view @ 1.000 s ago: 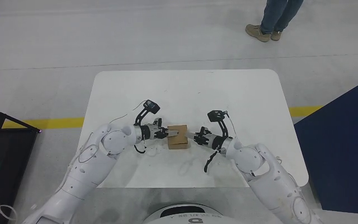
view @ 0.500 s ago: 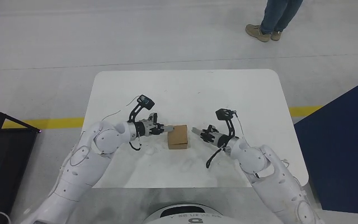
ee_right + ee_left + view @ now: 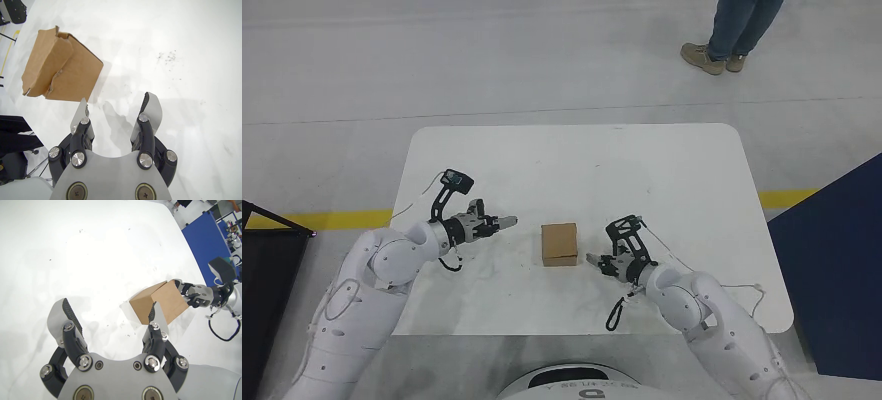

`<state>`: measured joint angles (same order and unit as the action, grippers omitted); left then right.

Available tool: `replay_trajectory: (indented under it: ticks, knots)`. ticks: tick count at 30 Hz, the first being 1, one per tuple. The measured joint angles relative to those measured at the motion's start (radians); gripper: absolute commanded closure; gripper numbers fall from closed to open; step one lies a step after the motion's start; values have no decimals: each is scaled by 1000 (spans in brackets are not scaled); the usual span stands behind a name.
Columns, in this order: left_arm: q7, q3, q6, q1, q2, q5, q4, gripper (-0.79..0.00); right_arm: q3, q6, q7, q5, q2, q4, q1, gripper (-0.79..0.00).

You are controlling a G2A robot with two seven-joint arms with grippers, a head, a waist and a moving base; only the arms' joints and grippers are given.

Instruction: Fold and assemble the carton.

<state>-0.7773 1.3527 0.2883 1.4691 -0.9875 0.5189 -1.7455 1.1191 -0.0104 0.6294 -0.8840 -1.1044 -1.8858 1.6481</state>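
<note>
Carton (image 3: 560,244): folded shut, at table (image 3: 662,170) centre, untouched.
Left gripper (image 3: 506,221): at carton's 10 o'clock, spread wide, empty.
Right gripper (image 3: 594,260): at 4 o'clock, parted, empty.
Risk: ragged end flap may spring open if left unpressed; carton may be slid by one-sided pushing.

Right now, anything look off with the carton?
Yes. On the carton, the flap facing the right gripper bulges out instead of lying flush, and its edges look ragged and torn.
</note>
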Motion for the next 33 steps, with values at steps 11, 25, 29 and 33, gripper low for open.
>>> replay_trajectory:
  ticks: [11, 25, 29, 33]
  knots:
    - [-8, 49, -31, 85, 12, 47, -54, -785, -133, 7, -9, 7, -26, 9, -63, -539]
    - [-82, 97, -38, 173, 29, 101, -113, -785, -285, -21, -106, 97, -87, 131, -215, -582]
    - [-126, 35, -12, 151, 25, 102, -119, -785, -234, 11, -64, 149, -75, 109, -196, -591]
    - [-140, -40, -7, 95, 17, 113, -92, -785, -172, 41, -40, 182, -59, 62, -153, -591]
